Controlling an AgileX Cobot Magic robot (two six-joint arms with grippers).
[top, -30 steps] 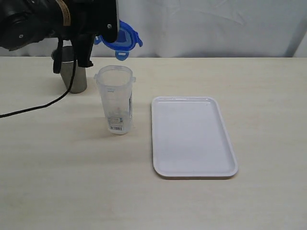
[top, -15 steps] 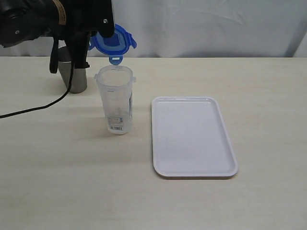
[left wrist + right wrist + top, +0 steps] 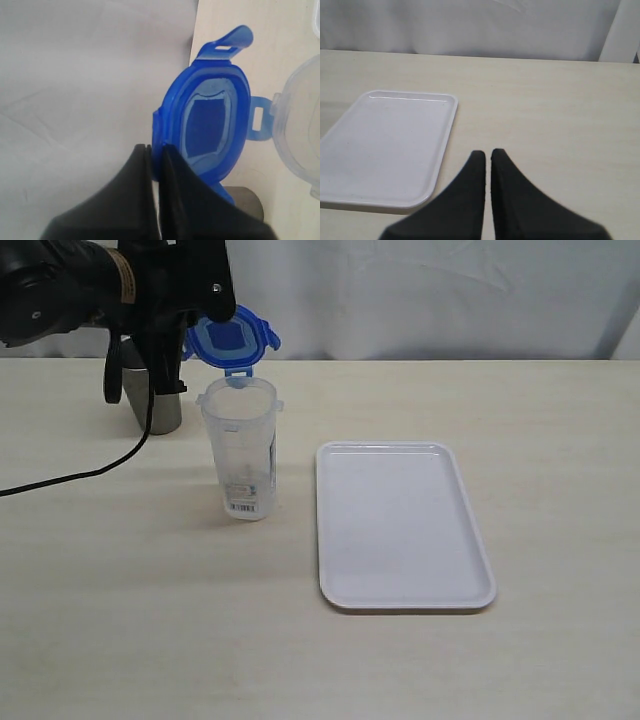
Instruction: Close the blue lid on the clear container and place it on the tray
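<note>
The clear container [image 3: 240,440] carries a barcode label [image 3: 243,505], print seemingly illegible.

- The left gripper [image 3: 212,312] is holding the blue lid [image 3: 232,340] tilted just above the clear container [image 3: 243,455], possibly touching its rim.
- The clear container is standing upright beside the tray [image 3: 400,530].

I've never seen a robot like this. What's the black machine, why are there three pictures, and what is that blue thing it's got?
It is a robot with two arms, each ending in a two-finger gripper. One picture looks at the table from outside; the other two come from cameras on the wrists. The left gripper pinches the blue lid by its edge, just above the open clear container. A grey metal cup stands behind, and a white tray lies beside. The right gripper is shut, holding nothing.
</note>
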